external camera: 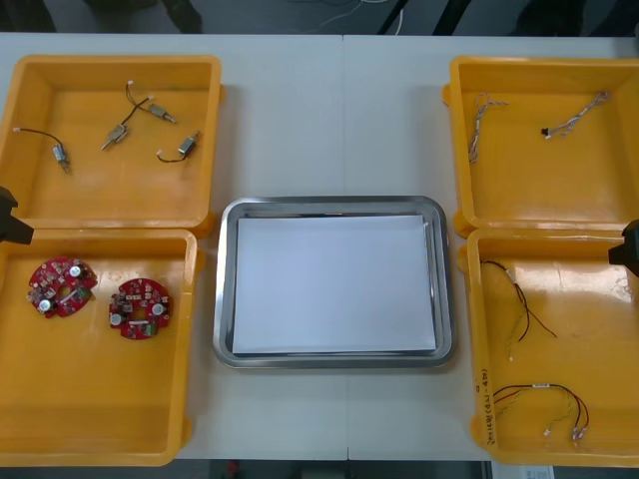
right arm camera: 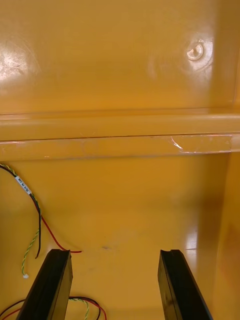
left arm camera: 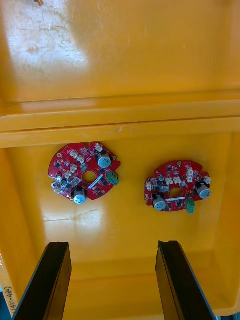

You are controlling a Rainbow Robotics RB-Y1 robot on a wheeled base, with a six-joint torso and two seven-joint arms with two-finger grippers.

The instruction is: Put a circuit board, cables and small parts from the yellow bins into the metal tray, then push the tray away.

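Light worktop point(external camera: 339, 120), white-lined metal tray point(external camera: 334, 284) bare. Spread left fingers point(left arm camera: 50, 280) over yellow bin point(left arm camera: 125, 240), round red circuit boards point(left arm camera: 85, 172) just ahead. Right fingers point(right arm camera: 50, 285) spread beside cables point(right arm camera: 23, 185).

Tray point(external camera: 332, 204), shiny rim, white inside, lies flat at table centre. 8 o'clock bin point(external camera: 100, 419): two round red boards point(external camera: 61, 286) point(external camera: 140, 308), flat, side by side, apart. 10 o'clock bin point(external camera: 100, 198): four small metal parts point(external camera: 118, 135), scattered. 2 o'clock bin point(external camera: 539, 190): two pale twisted cables point(external camera: 477, 125) point(external camera: 579, 115). 4 o'clock bin point(external camera: 599, 329): two red-black-yellow cables point(external camera: 516, 299) point(external camera: 544, 392), loosely looped.
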